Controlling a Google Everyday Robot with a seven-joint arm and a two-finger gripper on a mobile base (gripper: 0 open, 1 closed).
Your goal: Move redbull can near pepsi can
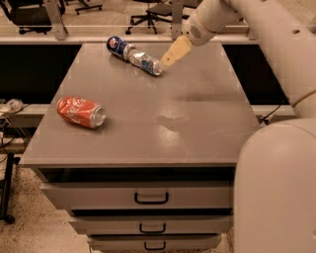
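Note:
The redbull can, slim and silver-blue, lies on its side on the grey cabinet top near the far edge. Its upper end touches or nearly touches the pepsi can, a short dark blue can with a round logo, also on its side at the far left. My gripper hangs just right of the redbull can's lower end, raised a little above the surface, with its tan fingers apart from the can and holding nothing.
A crushed red cola can lies on its side at the left front. The cabinet has several drawers below. Office chairs stand behind the cabinet. My arm and base fill the right side.

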